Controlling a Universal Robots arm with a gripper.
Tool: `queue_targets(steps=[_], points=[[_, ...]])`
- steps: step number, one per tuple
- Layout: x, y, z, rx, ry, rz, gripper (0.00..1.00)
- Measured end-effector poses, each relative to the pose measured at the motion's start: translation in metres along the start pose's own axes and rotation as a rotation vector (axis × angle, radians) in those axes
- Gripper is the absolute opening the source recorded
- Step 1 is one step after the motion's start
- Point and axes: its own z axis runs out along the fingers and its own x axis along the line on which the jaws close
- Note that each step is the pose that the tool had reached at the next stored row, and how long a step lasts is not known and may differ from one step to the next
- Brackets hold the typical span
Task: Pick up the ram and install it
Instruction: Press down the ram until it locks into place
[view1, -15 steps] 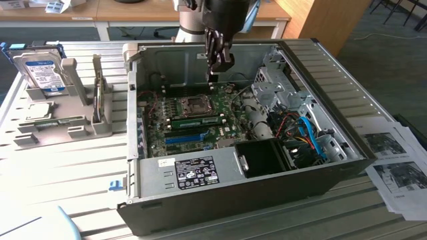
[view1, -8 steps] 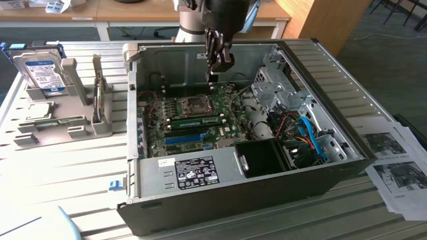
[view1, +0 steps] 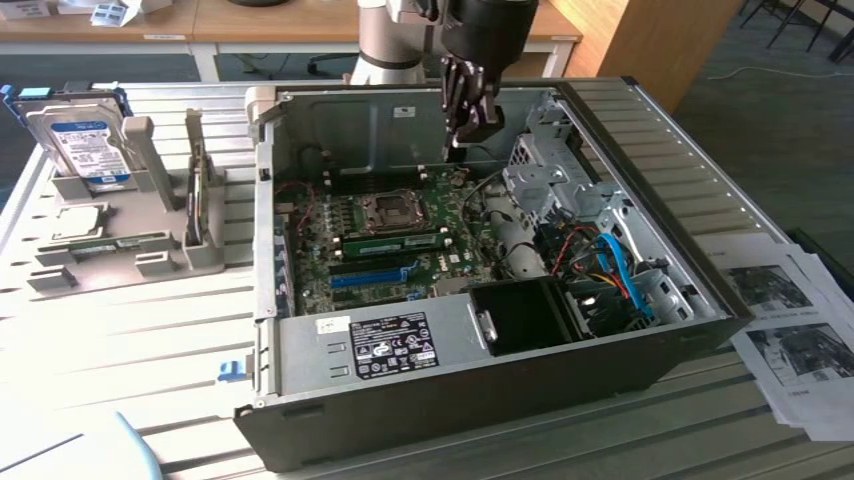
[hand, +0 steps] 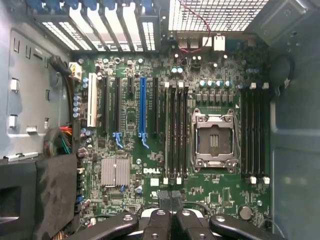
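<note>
Green circuit-board ram (view1: 394, 242) stands on edge in a slot beside the CPU socket (view1: 391, 207); judged light, thin, stiff but fragile, best pinched along its bare long edges, clear of chips; hand (view1: 462, 138) closed, apparently empty, above the motherboard (view1: 441, 265).

Pale grey arm (view1: 387, 55), black linkage gripper (view1: 462, 135)

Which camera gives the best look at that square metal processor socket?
The wrist view: it looks straight down on the CPU socket, showing its metal frame. The exterior view shows the socket farther off and slanted.
</note>
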Motion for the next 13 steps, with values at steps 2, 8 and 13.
queue_targets(steps=[2,8,13], points=[[0.0,0.0,0.0,0.0,0.0,0.0,0.09],[0.0,0.0,0.0,0.002,-0.0001,0.0,0.09],[0.0,0.0006,0.0001,0.0141,-0.0002,0.0,0.09]])
